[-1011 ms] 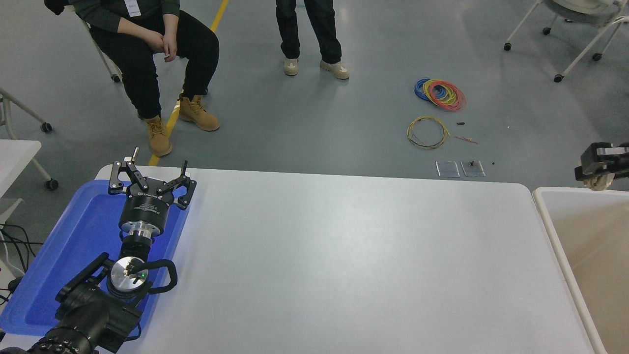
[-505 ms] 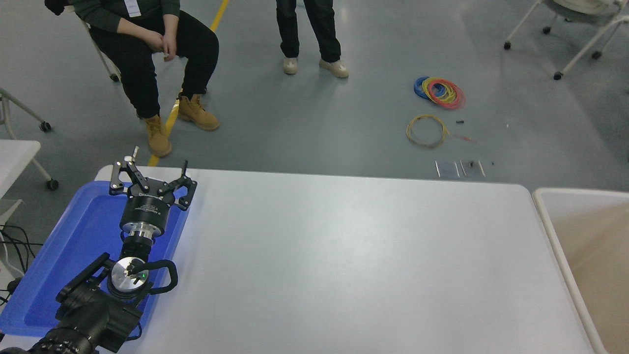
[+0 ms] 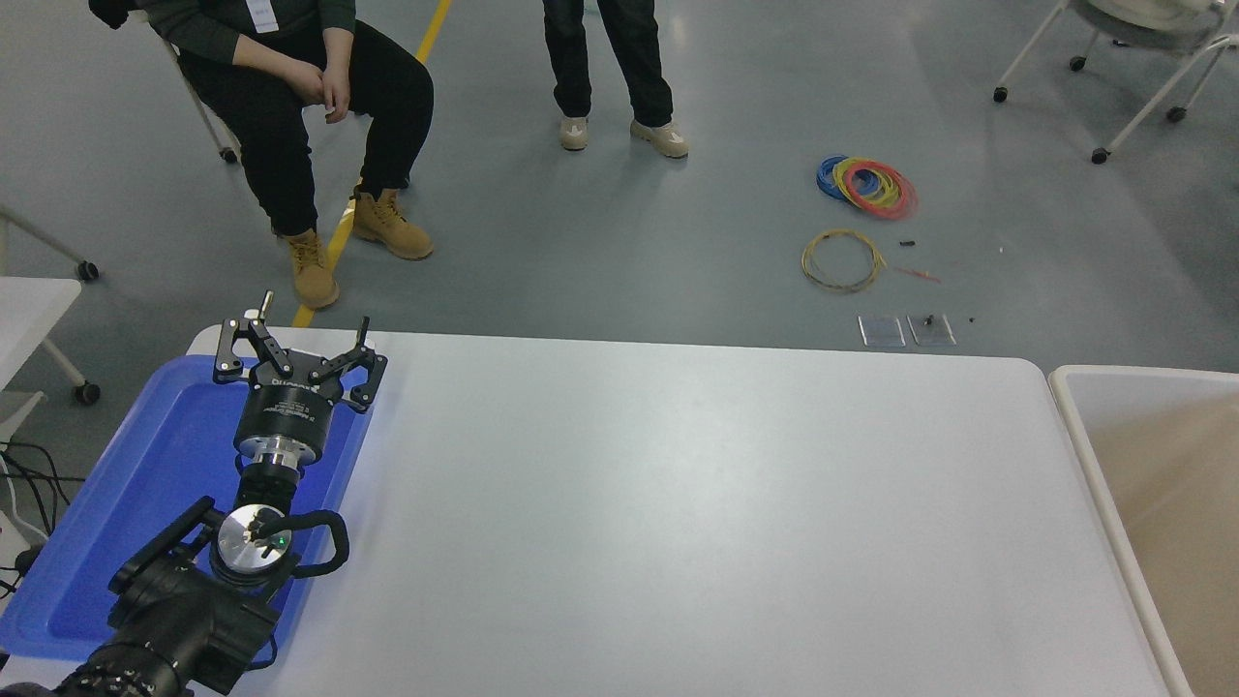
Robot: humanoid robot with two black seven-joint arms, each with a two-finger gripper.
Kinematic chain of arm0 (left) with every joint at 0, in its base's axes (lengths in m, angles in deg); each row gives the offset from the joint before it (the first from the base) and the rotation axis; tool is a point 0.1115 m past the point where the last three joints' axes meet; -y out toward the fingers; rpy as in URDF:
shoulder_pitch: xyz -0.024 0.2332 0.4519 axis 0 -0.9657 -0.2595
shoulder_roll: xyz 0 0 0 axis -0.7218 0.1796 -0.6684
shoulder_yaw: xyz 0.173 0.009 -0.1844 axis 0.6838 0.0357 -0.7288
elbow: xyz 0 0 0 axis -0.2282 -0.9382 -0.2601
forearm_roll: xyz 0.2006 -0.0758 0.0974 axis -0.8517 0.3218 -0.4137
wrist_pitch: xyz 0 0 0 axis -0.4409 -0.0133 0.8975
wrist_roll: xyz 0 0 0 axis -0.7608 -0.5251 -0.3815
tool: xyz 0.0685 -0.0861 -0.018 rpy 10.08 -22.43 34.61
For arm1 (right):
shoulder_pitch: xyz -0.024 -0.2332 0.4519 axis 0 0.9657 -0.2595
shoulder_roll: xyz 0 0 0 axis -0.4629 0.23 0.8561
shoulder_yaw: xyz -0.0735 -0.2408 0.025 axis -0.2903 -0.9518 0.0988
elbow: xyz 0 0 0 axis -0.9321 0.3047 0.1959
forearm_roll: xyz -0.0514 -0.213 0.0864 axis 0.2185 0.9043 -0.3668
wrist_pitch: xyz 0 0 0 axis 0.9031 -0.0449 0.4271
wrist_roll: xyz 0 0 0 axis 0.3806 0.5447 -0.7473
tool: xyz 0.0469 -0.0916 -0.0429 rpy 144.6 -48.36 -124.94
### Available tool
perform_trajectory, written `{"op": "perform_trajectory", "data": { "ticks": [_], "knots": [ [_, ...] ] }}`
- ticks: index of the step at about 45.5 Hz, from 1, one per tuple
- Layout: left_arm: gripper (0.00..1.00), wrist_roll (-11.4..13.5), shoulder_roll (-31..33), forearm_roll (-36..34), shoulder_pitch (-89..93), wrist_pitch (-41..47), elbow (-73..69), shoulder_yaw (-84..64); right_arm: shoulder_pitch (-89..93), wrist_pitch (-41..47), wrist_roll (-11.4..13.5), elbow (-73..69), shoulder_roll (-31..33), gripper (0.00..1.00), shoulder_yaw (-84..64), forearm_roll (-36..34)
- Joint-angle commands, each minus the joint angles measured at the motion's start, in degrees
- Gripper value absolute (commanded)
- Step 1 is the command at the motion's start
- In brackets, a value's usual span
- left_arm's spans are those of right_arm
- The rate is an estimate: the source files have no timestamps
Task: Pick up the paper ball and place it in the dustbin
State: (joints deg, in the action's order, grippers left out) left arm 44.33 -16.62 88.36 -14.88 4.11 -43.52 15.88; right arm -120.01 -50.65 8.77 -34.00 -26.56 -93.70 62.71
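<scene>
Left fingers: the left gripper (image 3: 295, 344) has its fingers spread wide with nothing between them; from where I stand they point away over the far end of the blue tray (image 3: 116, 513).

Left arm: it comes in from the lower left corner and lies over the tray, looking parked, out of the way of the working side.

Right gripper: nowhere to be seen, so I cannot tell how its fingers stand or whether they carry anything.

Paper ball: I cannot find it. It is not on the table (image 3: 678, 523), not on the tray, and not on the part of the dustbin's inside that shows. It may be with the unseen right arm or deeper in the bin, but that is only a guess.

Dustbin: the dustbin (image 3: 1070, 407) sits just off the table's right end, its off-white rim near the table's edge and its beige inside only partly in sight. Set there, I'd judge, so the right arm can reach it easily.

Task stage: likely just before the drop, though nothing here proves it.

Room: one person (image 3: 290, 87) sits on a chair beyond the table, hands in the lap, another stands nearby, both well apart from the robot. Coils of coloured wire (image 3: 866, 184) lie on the floor.
</scene>
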Motion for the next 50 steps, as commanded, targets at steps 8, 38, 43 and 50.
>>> {"op": "perform_trajectory", "data": {
  "ticks": [8, 38, 43, 50],
  "knots": [
    [1.0, 0.08, 0.08, 0.0, 0.0, 0.02, 0.0, 0.0, 15.13, -10.35, 0.29, 10.69, -8.73, 0.0, 9.14, -10.12],
    [1.0, 0.08, -0.01, 0.0, 0.0, -0.07, 0.0, 0.0, 21.02, -16.42, 0.29, 11.75, -17.17, 0.0, 20.4, -10.21],
    [1.0, 0.08, -0.01, 0.0, 0.0, 0.02, 0.0, 0.0, 21.11, -16.42, 0.11, 11.75, -17.08, 0.0, 20.4, -10.21],
    [1.0, 0.08, 0.08, 0.0, 0.0, -0.07, 0.0, 0.0, 21.55, -17.3, 0.11, 11.75, -16.99, 0.23, 21.63, -10.21]
  ]
}}
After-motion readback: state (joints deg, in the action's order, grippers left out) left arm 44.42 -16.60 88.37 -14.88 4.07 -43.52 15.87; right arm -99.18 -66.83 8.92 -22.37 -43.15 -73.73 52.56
